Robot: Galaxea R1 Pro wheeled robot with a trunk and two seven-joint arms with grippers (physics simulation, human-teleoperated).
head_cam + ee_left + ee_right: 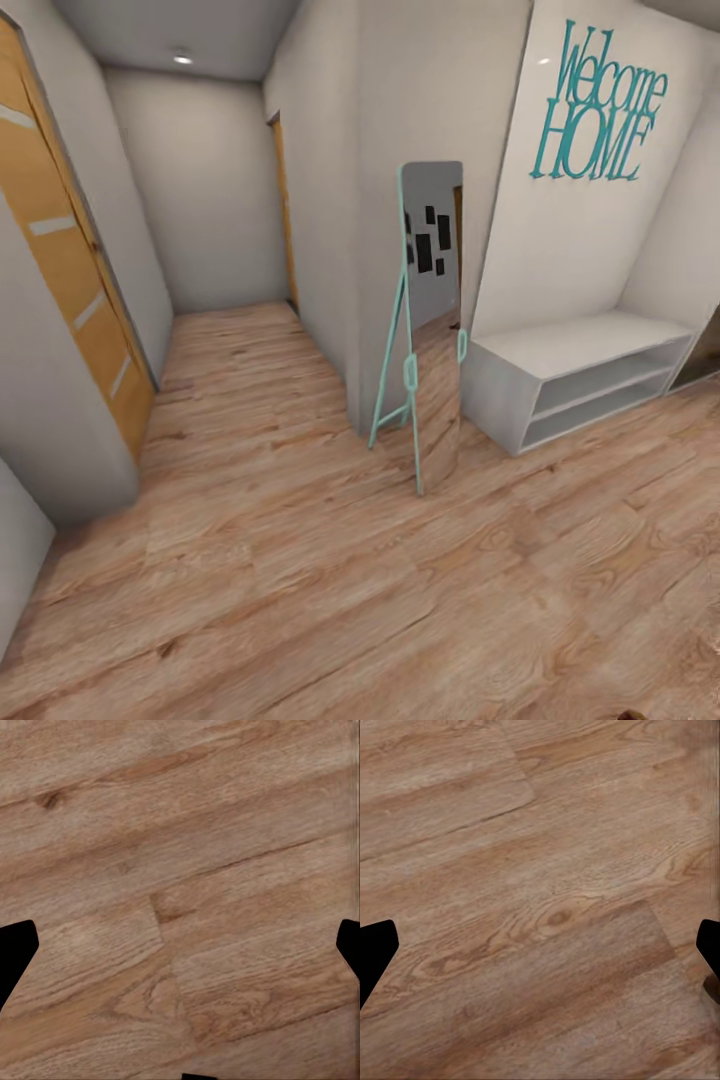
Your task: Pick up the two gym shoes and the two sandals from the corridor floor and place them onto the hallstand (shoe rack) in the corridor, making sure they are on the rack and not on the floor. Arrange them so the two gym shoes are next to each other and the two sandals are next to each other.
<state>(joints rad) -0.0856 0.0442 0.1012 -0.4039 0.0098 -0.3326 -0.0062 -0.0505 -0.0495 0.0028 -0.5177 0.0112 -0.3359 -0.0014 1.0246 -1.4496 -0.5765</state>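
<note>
Corridor in transit, no shoes in sight.
Both end effectors, left (180, 945) and right (540, 945), hang wide apart and empty over the corridor floor (300, 580); turning risks clipping the leaning mirror (432, 320).

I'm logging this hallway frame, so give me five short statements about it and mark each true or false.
1. A standing mirror with a teal frame leans at the wall corner. True.
2. The white bench has shoes on its shelves. False: both shelf levels show bare.
3. Teal lettering on the wall reads "Welcome HOME". True.
4. The corridor floor is grey tile. False: it is light brown wood-grain plank.
5. The left gripper clamps a sandal. False: its jaws stand apart, with bare plank between them; likewise the right gripper.
</note>
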